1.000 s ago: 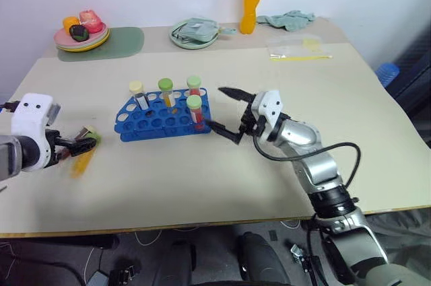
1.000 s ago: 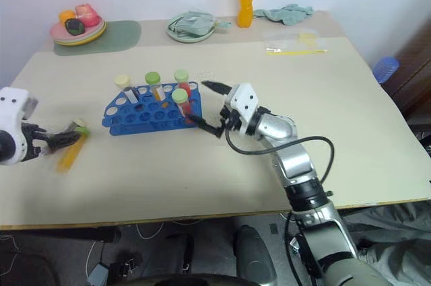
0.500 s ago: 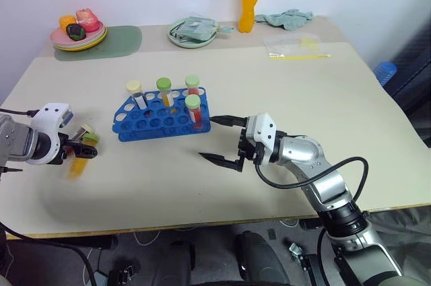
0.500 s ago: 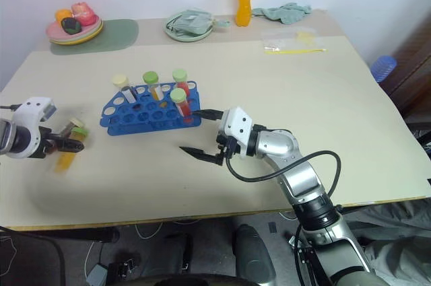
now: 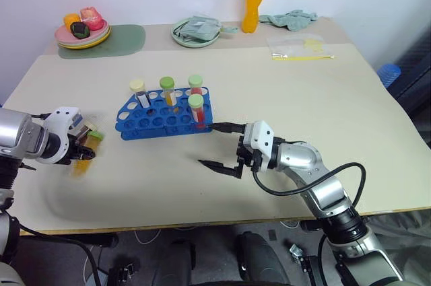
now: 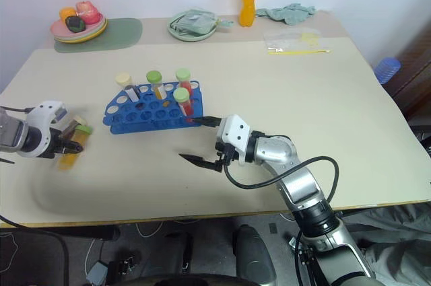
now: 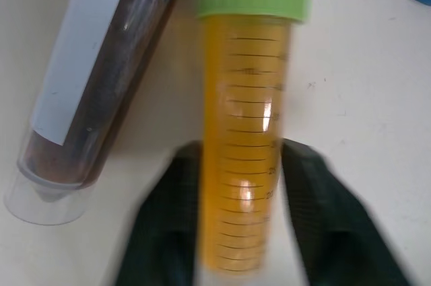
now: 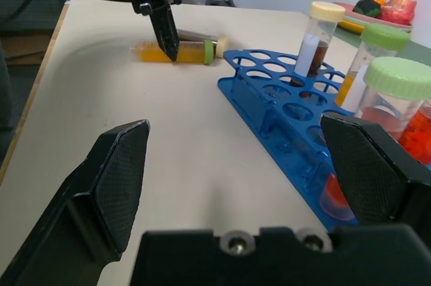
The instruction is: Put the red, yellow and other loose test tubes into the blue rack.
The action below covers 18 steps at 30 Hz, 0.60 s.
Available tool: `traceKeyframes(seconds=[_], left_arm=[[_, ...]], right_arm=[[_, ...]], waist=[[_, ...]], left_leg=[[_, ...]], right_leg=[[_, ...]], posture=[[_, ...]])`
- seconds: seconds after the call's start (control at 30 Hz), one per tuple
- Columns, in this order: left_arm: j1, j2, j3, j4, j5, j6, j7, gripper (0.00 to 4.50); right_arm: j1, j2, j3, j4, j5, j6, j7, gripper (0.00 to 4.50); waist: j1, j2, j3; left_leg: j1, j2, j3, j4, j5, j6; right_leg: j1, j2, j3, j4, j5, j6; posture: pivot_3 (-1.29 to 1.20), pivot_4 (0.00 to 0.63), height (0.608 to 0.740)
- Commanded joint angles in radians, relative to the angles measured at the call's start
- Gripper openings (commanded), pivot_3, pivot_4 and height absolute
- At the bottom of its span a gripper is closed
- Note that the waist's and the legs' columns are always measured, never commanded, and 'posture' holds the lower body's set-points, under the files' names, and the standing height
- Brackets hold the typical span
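Left wrist view: my left gripper (image 7: 242, 219) just clamped onto the yellow tube (image 7: 247, 131), lying on the table (image 5: 337, 97) beside the brown tube (image 7: 94, 77), left of the rack (image 5: 165, 116). Lift comes next, I reckon. Right gripper (image 5: 219, 146) has backed off, jaws wide, empty.

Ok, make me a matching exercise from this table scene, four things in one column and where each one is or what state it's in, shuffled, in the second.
Things:
1. yellow-orange tube
2. dark brown tube
3. orange drink bottle
4. right gripper

Places or states:
A. standing at the table's far edge
B. lying loose beside the gripped tube
C. between the left gripper's jaws, on the table
D. jaws open, empty, near the blue rack

Pairs: 1-C, 2-B, 3-A, 4-D
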Motion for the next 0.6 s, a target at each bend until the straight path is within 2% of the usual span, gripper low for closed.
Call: traceKeyframes(seconds=[0.03, 0.17, 0.23, 0.33, 0.4, 0.5, 0.53, 0.57, 0.6], left_arm=[[-0.001, 0.015, 0.032, -0.019, 0.017, 0.016, -0.010, 0.72], [0.078, 0.060, 0.105, -0.110, -0.004, 0.012, -0.038, 0.72], [0.175, 0.077, 0.251, -0.196, -0.024, -0.036, -0.054, 0.72], [0.337, -0.002, 0.580, -0.369, -0.026, -0.212, -0.039, 0.72], [0.404, -0.129, 0.775, -0.545, -0.064, -0.346, -0.031, 0.72], [0.496, -0.307, 0.873, -0.768, -0.103, -0.504, -0.009, 0.72], [0.497, -0.391, 0.872, -0.829, -0.138, -0.505, 0.044, 0.72], [0.515, -0.467, 0.816, -0.891, -0.107, -0.563, 0.100, 0.72], [0.534, -0.540, 0.711, -0.935, -0.028, -0.629, 0.179, 0.72]], right_arm=[[-0.007, 0.002, 0.002, -0.051, 0.001, -0.004, -0.003, 4.50], [-0.006, -0.003, 0.000, -0.057, -0.002, -0.003, -0.003, 4.50], [-0.002, -0.009, -0.005, -0.063, -0.002, 0.000, -0.003, 4.50], [0.004, -0.017, -0.019, -0.066, 0.000, 0.005, -0.009, 4.50], [0.009, -0.021, -0.028, -0.055, -0.003, 0.005, -0.017, 4.50], [0.018, -0.025, -0.042, -0.032, -0.005, 0.006, -0.032, 4.50], [0.022, -0.024, -0.048, -0.019, -0.006, 0.005, -0.037, 4.50], [0.026, -0.023, -0.052, -0.002, -0.008, 0.003, -0.044, 4.50], [0.029, -0.022, -0.055, 0.019, -0.015, -0.007, -0.051, 4.50]], waist=[[0.000, 0.000, 0.000], [-0.004, -0.001, 0.000], [-0.006, -0.001, 0.001], [0.000, -0.002, 0.001], [0.006, -0.002, 0.001], [0.014, -0.002, 0.001], [0.021, -0.002, 0.001], [0.028, -0.002, 0.001], [0.032, -0.003, 0.001]], left_leg=[[0.000, 0.000, 0.000, 0.000, 0.000, 0.000], [0.000, 0.000, 0.000, 0.000, 0.000, 0.000], [0.000, 0.000, 0.000, 0.000, 0.000, 0.000], [-0.002, 0.002, 0.000, 0.000, 0.000, 0.000], [-0.003, 0.002, 0.000, 0.000, 0.000, -0.001], [-0.004, 0.003, 0.000, 0.001, 0.001, -0.001], [-0.003, 0.002, 0.001, 0.001, 0.001, -0.001], [-0.003, 0.001, 0.001, 0.001, 0.001, -0.001], [-0.002, 0.001, 0.001, 0.002, 0.001, -0.001]], right_leg=[[0.000, 0.000, 0.000, 0.000, 0.000, 0.000], [0.000, 0.000, 0.000, 0.000, 0.000, 0.000], [-0.001, 0.000, 0.000, 0.000, 0.000, 0.000], [-0.003, -0.001, 0.000, 0.001, 0.000, 0.000], [-0.003, -0.002, 0.000, 0.000, 0.000, 0.000], [-0.001, -0.005, -0.001, -0.002, 0.000, 0.000], [0.000, -0.006, -0.001, -0.003, 0.001, 0.001], [0.000, -0.007, -0.001, -0.004, 0.001, 0.001], [0.003, -0.006, -0.001, -0.005, 0.002, 0.002]], posture=[[0.00, 0.150, 0.740], [0.00, 0.150, 0.740], [0.00, 0.150, 0.740], [0.00, 0.150, 0.740], [0.00, 0.150, 0.740], [0.00, 0.150, 0.740], [0.00, 0.150, 0.740], [0.00, 0.150, 0.740], [0.00, 0.150, 0.740]])
